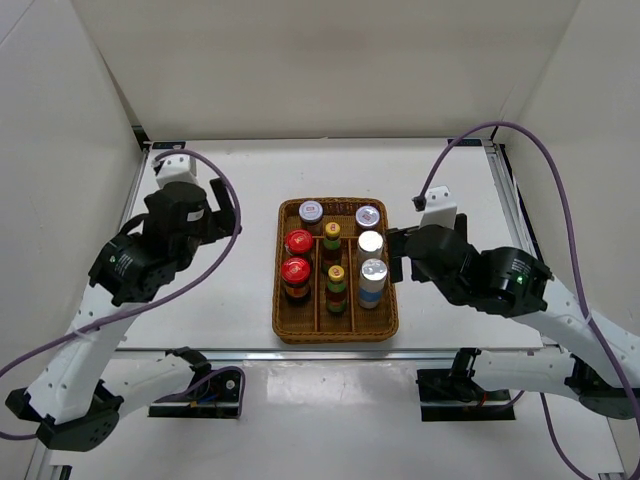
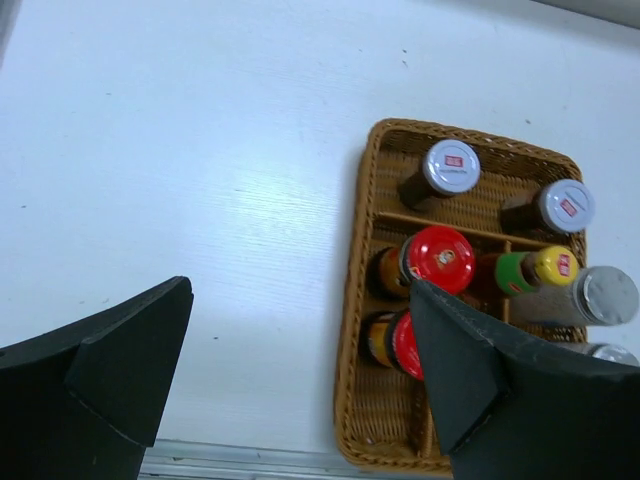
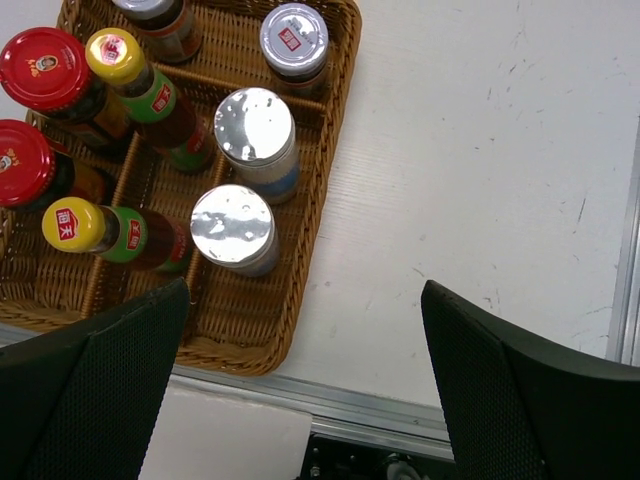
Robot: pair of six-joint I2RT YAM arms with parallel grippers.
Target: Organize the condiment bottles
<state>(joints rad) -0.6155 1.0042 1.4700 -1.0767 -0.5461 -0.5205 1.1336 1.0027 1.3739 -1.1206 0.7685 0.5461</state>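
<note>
At the left of the table [image 1: 240, 300], the left pincer [image 2: 300, 300] hung with its 2 fingers spread wide and nothing between them, beside the left rim of the wicker tray [image 1: 300, 318]. The tray sat mid-table and held all 8 condiment bottles. In its left lane stood 2 red-lidded jars [image 1: 298, 241], one behind the other. The middle lane held 2 yellow-capped bottles [image 1: 336, 272] with green labels. The right lane held 2 tall silver-lidded bottles [image 1: 373, 270], white and blue. Across the far end, a separate row carried 2 shorter silver-lidded jars [image 1: 311, 212], one at each corner. Just right of the tray, the right pincer [image 3: 305, 295] hovered above the table, its fingers likewise parted and gripping nothing.
</note>
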